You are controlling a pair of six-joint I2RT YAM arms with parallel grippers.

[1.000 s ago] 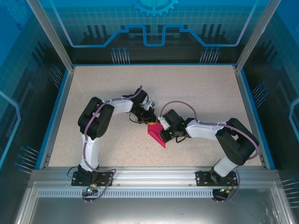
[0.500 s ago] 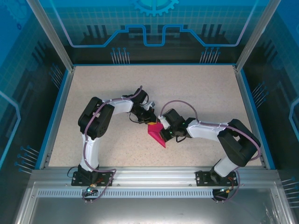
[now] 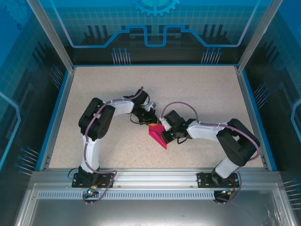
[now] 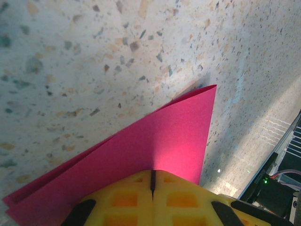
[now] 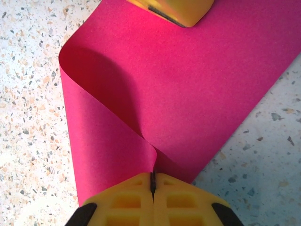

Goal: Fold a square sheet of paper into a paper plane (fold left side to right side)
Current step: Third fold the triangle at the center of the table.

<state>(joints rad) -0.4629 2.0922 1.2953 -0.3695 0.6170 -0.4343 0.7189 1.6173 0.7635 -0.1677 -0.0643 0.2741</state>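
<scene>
The paper [image 3: 157, 136] lay near centre, magenta, doubled over with a loose uncreased bend, narrow end toward 5 o'clock.

My right gripper [image 5: 153, 181]: yellow fingers pressed together, pinching the near edge of the magenta sheet [image 5: 197, 94]. A crease puckers up from the pinch. The sheet's left side curls over in a soft roll. At the far edge the left gripper [image 5: 176, 14] rests its yellow tip on the paper. Speckled table [image 5: 28, 94] around.

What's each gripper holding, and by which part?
Right gripper pinches the pink paper at its creased edge. Left gripper is shut over the opposite end; pinching or pressing, cannot tell.
</scene>
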